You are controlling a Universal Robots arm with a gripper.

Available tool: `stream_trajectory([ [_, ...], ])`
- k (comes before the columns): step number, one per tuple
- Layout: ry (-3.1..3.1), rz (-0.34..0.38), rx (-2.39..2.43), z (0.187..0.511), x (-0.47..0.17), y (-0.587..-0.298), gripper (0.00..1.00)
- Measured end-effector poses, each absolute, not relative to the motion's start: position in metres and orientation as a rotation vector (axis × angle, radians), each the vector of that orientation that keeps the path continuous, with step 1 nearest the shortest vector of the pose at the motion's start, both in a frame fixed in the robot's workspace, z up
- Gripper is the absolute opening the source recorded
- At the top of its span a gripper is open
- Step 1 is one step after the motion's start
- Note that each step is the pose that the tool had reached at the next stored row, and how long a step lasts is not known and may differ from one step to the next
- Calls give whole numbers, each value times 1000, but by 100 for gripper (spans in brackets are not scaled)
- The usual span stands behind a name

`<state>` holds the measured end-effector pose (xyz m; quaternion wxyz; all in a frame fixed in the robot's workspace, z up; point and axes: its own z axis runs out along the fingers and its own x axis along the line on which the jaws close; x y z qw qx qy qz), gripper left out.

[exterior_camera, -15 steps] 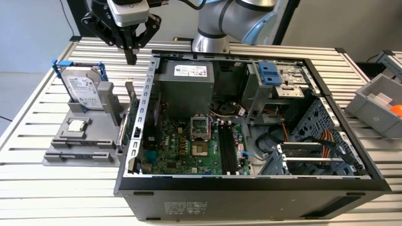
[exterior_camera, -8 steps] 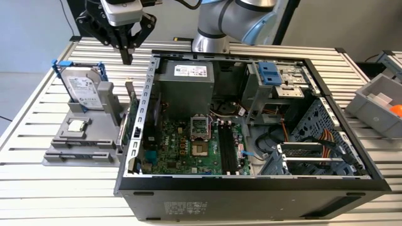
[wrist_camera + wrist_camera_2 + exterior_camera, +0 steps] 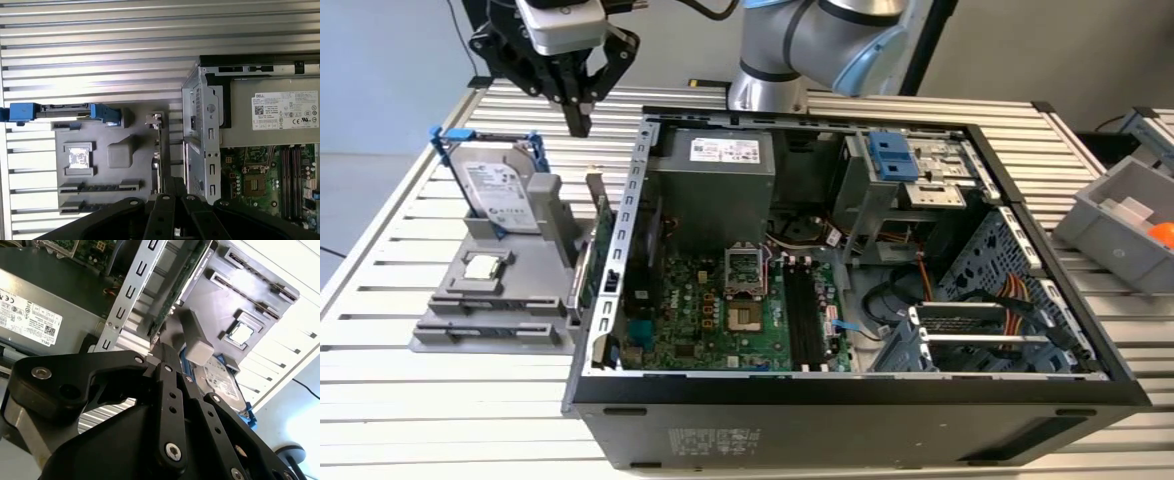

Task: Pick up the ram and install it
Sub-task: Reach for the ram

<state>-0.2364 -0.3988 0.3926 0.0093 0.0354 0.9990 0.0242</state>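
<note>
My gripper (image 3: 576, 125) hangs high over the right side of the grey parts fixture at the exterior view's left, near the case wall. Its black fingers are shut with nothing between them, as both wrist views show (image 3: 167, 354) (image 3: 172, 181). The ram is in view: the dark strips in the fixture's two narrow slots (image 3: 99, 187) are the ram sticks. The motherboard's long black slots (image 3: 801, 315) (image 3: 290, 175) lie in the open computer case (image 3: 854, 385), well off to the exterior view's right of the gripper.
On the fixture stand a hard drive in a blue frame (image 3: 494, 190), a processor chip (image 3: 483, 266) and a green card with a metal bracket (image 3: 603, 250) close beside the case wall. A grey bin (image 3: 1121, 225) sits at the far right. A power supply (image 3: 720, 165) fills the case's rear.
</note>
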Motion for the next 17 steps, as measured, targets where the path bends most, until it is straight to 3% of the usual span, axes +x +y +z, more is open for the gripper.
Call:
stream_trajectory([
  [17, 3120, 76, 110, 393, -254, -399, 0],
])
